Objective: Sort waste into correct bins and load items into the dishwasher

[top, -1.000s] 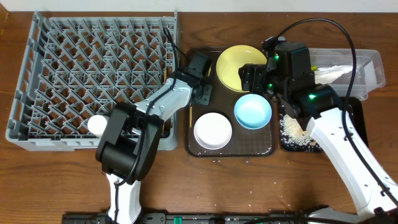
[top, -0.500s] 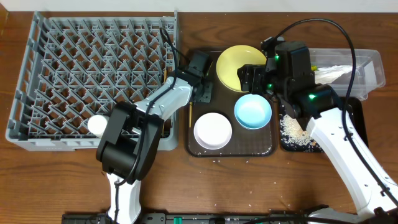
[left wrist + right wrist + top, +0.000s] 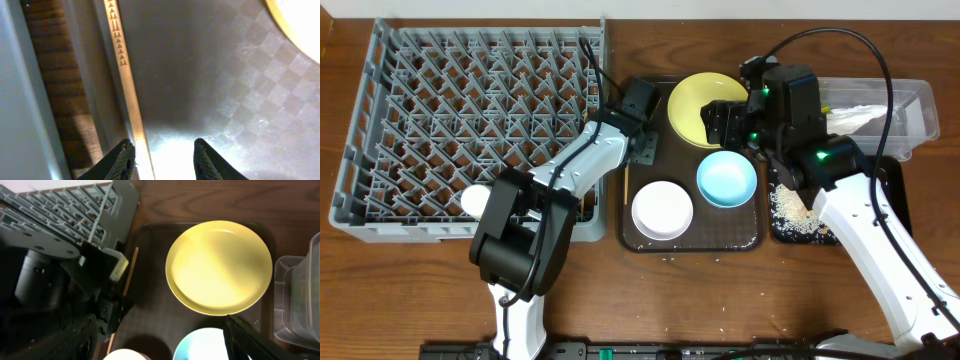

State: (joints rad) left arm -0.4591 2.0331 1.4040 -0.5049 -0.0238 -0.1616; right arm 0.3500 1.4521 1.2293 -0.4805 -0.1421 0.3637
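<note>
Chopstick (image 3: 125,80) running top to bottom of frame, left gripper (image 3: 165,162) spread around it, right gripper (image 3: 723,125) spread at yellow plate (image 3: 220,267).

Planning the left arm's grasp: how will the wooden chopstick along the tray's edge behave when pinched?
The chopstick looks thin and straight, so it is probably light and stiff, not floppy. It lies flat along the edge of the brown tray, so it may roll or slide sideways as the open left end effector closes. Its smooth finish could be slippery.
</note>
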